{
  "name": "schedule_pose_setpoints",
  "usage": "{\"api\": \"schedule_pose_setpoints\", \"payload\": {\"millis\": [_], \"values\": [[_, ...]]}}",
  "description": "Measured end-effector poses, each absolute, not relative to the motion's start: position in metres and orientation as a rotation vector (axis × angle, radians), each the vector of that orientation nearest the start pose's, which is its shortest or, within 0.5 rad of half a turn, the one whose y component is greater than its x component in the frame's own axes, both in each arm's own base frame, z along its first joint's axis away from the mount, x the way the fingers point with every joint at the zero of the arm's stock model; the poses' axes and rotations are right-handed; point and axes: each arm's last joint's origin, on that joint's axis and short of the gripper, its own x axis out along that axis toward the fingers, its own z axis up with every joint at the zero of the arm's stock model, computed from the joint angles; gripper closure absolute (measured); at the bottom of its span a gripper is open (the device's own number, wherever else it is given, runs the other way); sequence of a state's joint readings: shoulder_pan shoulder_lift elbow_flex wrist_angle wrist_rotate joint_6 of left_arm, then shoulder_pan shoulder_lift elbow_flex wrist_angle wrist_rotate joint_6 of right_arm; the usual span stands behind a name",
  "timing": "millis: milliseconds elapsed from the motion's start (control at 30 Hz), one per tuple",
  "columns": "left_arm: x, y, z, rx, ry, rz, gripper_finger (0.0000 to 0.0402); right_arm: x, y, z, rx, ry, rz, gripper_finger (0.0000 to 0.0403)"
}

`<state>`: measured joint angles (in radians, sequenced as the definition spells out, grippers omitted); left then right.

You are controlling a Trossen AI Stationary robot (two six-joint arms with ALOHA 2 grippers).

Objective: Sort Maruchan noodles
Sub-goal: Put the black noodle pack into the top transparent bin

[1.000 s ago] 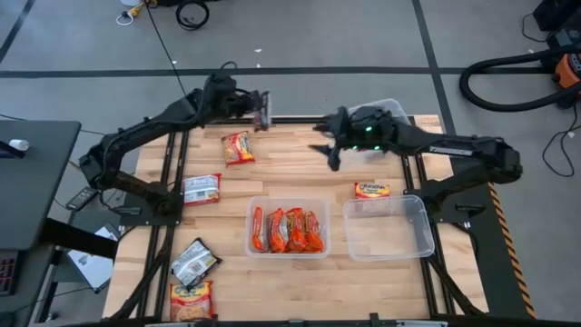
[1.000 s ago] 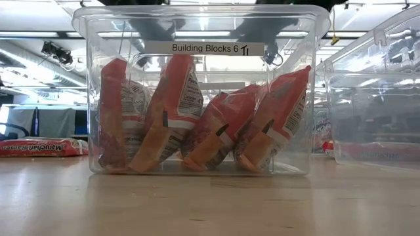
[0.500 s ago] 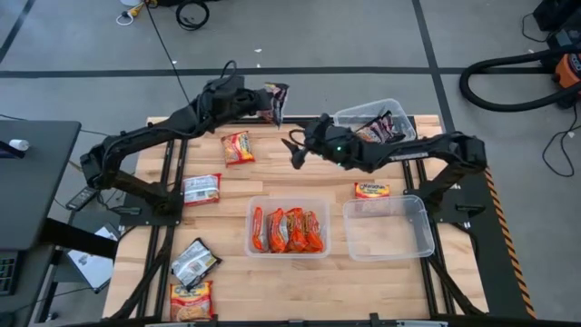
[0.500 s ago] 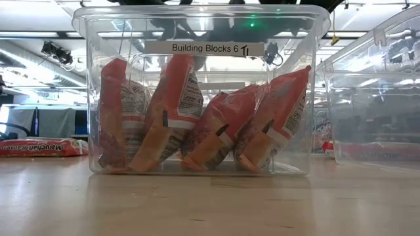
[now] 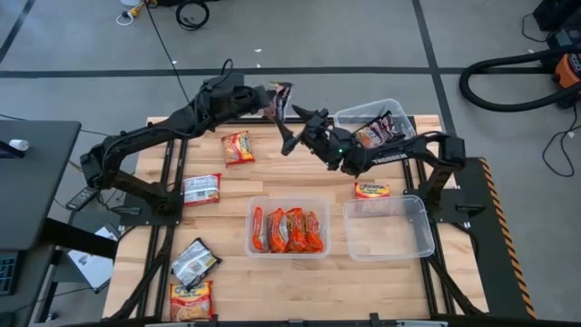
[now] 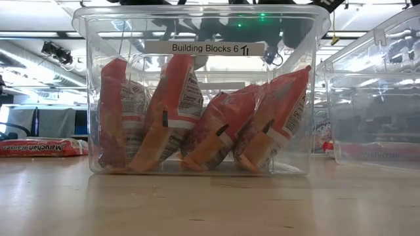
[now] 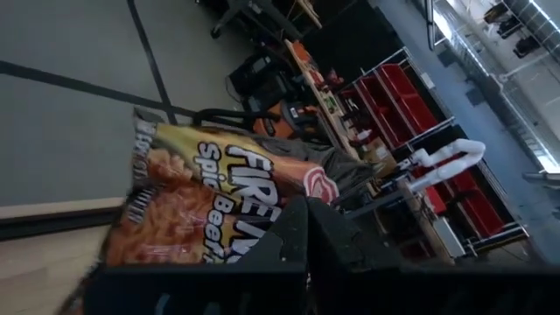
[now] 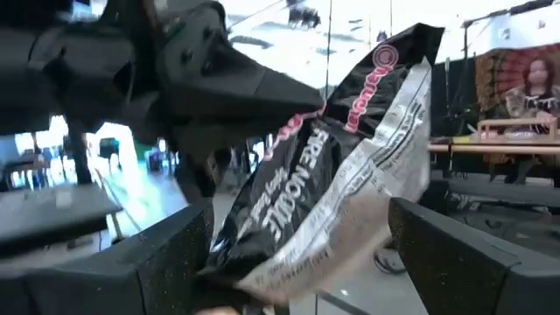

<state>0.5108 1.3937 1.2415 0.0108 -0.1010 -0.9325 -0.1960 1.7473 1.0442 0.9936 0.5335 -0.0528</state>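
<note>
High view, left gripper (image 5: 265, 98): I have it raised over the far edge of the table (image 5: 227, 272), jaws pinching the dark Fire Spicy Beef packet (image 5: 278, 98) by one edge.
High view, right gripper (image 5: 292, 134): I see it just beside that packet on the near-right side, jaws spread and aimed up at it; it is the nearer free arm for a handover.
High view, packet axis: its long axis runs roughly far to near, across the line between the grippers, with a broad side facing the right jaws.
High view, bins: the far bin (image 5: 377, 123) behind the right arm already holds dark packets; the middle bin (image 5: 289, 229) holds orange-red ones; the near-right bin (image 5: 388, 227) holds nothing I can see.
High view, loose packets: one yellow-red packet (image 5: 238, 146) far left of centre, a silver-white one (image 5: 201, 188) at left, another silver-white (image 5: 194, 262) and a yellow-red (image 5: 191, 299) at the near left, one yellow-red (image 5: 371, 189) beside the near-right bin.
Low view: orange-red packets (image 6: 197, 118) stand on edge in the middle bin; neither gripper shows clearly.
Left wrist view: the Fire Spicy Beef packet (image 7: 206, 206) sits clamped between my left jaws.
Right wrist view: the same packet (image 8: 337, 184) hangs between the spread right fingers (image 8: 490, 258), not yet touched; my judgement is that closing comes next.
</note>
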Motion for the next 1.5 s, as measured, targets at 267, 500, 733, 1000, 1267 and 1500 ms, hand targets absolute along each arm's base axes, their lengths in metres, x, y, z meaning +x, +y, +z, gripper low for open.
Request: {"api": "schedule_pose_setpoints", "payload": {"millis": [267,500,733,1000,1267,1500], "values": [[0.281,0.155,0.372,-0.860,-0.117,0.611,0.0401,0.374,-0.108,0.291,0.133,-0.382,-0.733,0.0055],[0.284,0.148,0.373,-0.754,-0.083,0.585,0.0401,0.372,-0.120,0.291,0.264,-0.405,-0.755,0.0058],[0.285,0.146,0.375,-0.695,-0.088,0.572,0.0402,0.374,-0.125,0.277,0.411,-0.308,-0.680,0.0109],[0.280,0.153,0.368,-0.636,0.005,0.620,0.0398,0.369,-0.125,0.267,0.567,-0.098,-0.621,0.0146],[0.255,0.164,0.370,-0.536,0.130,0.609,0.0395,0.342,-0.125,0.241,0.902,0.315,-0.697,0.0147],[0.222,0.178,0.384,-0.524,0.092,0.649,0.0393,0.343,-0.112,0.215,1.125,0.439,-0.803,0.0147]]}}
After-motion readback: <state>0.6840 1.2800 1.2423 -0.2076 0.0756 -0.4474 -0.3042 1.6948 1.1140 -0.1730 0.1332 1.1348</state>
